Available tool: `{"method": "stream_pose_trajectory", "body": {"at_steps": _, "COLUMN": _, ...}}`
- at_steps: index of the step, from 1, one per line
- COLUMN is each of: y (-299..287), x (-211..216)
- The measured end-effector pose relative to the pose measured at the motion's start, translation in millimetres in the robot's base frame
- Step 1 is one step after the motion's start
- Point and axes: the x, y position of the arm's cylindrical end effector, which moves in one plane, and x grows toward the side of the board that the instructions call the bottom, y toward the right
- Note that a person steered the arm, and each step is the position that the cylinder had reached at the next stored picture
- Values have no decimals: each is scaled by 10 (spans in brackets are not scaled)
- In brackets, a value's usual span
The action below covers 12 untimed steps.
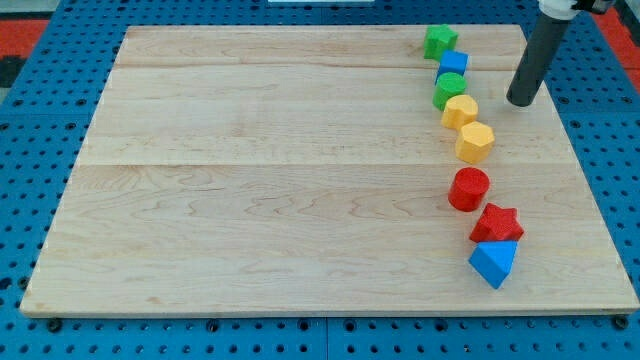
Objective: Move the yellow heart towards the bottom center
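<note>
- Camera view: my tip (520, 103), the lower end of a straight dark matte rod, rests on a pale wooden board (250, 190); the rod's upper end joins a pale piece of the arm at the view's top edge, and the rest of the arm goes unseen. The rod carries no pincer, so there is nothing to release, clench or grasp.
- The yellow heart (459, 110) lies just to the view's left of my tip, apart from it. Its lobes are hard to make out at this size.
- Toward the view's top from the yellow heart, a green cylinder (450, 89) touches it and is partly hidden behind it; a blue block (453, 63), its shape unclear, sits just beyond, and a green star (439, 41) lies near the board's top edge.
- Toward the view's bottom from the yellow heart, a yellow hexagon (475, 141) sits just beside it. A red cylinder (468, 189), a red star (497, 223) and a blue triangle (493, 263) follow.
- All blocks look smooth, solid-coloured and chunky. The board shows lengthwise grain and plank seams, and lies on a blue perforated base (40, 120).
</note>
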Motion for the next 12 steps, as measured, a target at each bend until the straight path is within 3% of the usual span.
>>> {"method": "stream_pose_trajectory", "body": {"at_steps": 3, "y": -9, "x": -2}}
{"method": "stream_pose_trajectory", "body": {"at_steps": 4, "y": -109, "x": 274}}
{"method": "stream_pose_trajectory", "body": {"at_steps": 6, "y": -537, "x": 56}}
{"method": "stream_pose_trajectory", "body": {"at_steps": 8, "y": -1790, "x": 576}}
{"method": "stream_pose_trajectory", "body": {"at_steps": 10, "y": -1570, "x": 509}}
{"method": "stream_pose_trajectory", "body": {"at_steps": 12, "y": -1802, "x": 1144}}
